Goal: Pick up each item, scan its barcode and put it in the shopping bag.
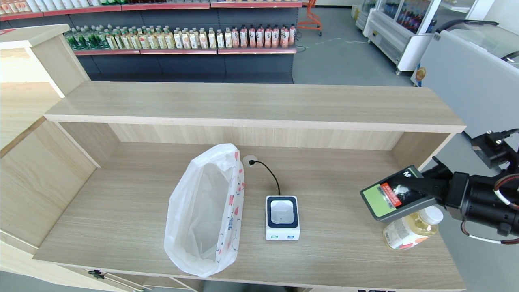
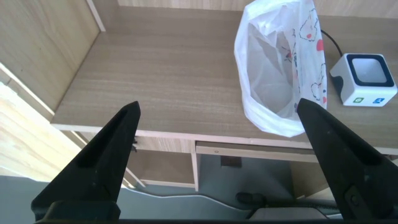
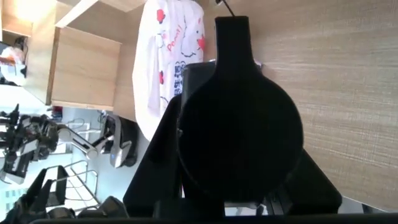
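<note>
Step in hand, as I judge it: get the box (image 1: pixel 381 200) over to the scanner (image 1: pixel 282 217) for a barcode read, then into the shopping bag (image 1: pixel 204 215). To do it well: carry the box twd the middle of the counter (image 1: pixel 121 211), high enough to pass over the bottle (image 1: pixel 409 232) standing right under it near the front-right corner, w/o knocking it so it rolls off the edge. Can't make out which face has the barcode, so prob. need to turn the wrist until the code faces the scanner's window, which looks up; hold it level & steady above the glass, not touching. Scanner sits mid-counter twd the front edge, its cable (image 1: pixel 269 174) running to a hole at the back. Bag stands just beside it on the left, mouth open, looks empty, so scan to drop is a short hop. Bag is thin plastic & may fold in, so release above the centre of the mouth. Grip: right gripper (image 1: pixel 413 187) is clamped on one end of the box, gap no wider than the box is thick, one finger lying across the top face by the red label. Box is held aloft & tilted, above the right end of the counter, clear of the surface. The left gripper (image 2: pixel 217 107) has fingers spread wide w/ nothing betw. them, hanging out past the counter's front edge, left part.
</note>
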